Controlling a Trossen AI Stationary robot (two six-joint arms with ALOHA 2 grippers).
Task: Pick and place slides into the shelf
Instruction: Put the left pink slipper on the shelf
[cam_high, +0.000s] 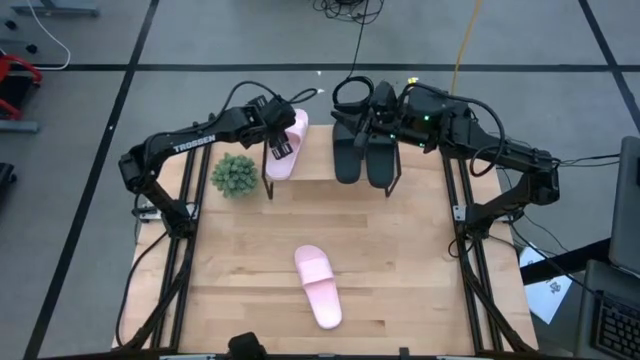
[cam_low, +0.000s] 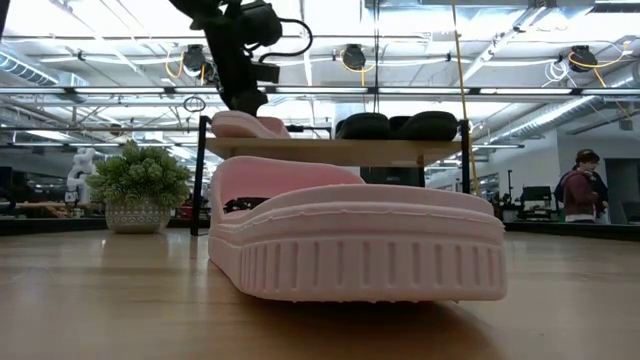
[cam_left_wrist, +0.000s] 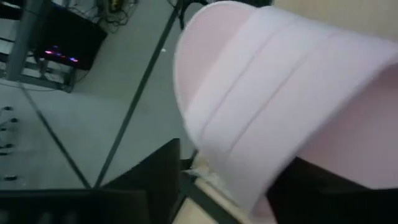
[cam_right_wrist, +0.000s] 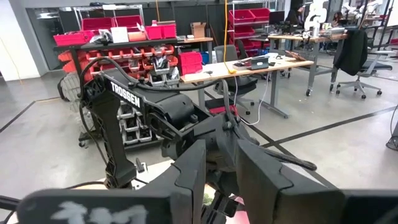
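One light pink slide (cam_high: 286, 146) lies on the shelf (cam_low: 340, 150) at its left end, also seen as the pink slide (cam_low: 246, 124) in the low view. My left gripper (cam_high: 279, 140) comes down on it and is closing on it. Two black slides (cam_high: 364, 152) sit side by side on the shelf top, soles down. My right gripper (cam_high: 374, 118) hovers open above their far ends, touching nothing. The second pink slide (cam_high: 318, 286) lies sole down on the table near its near edge. My left gripper is closing on the pink slide at its wide strap (cam_left_wrist: 249, 118), with one dark finger (cam_left_wrist: 158, 177) on either side of it. The fingers come from above, slanting down from the table's left. The slide's sole (cam_low: 240, 132) sits on the shelf's plank top, about level.
A small potted plant (cam_high: 233, 175) stands on the table just left of the shelf, close to my left arm. The shelf's thin black legs (cam_low: 200, 175) stand at the table's far edge. Bare tabletop (cam_high: 420, 260) lies between the shelf and the near pink slide.
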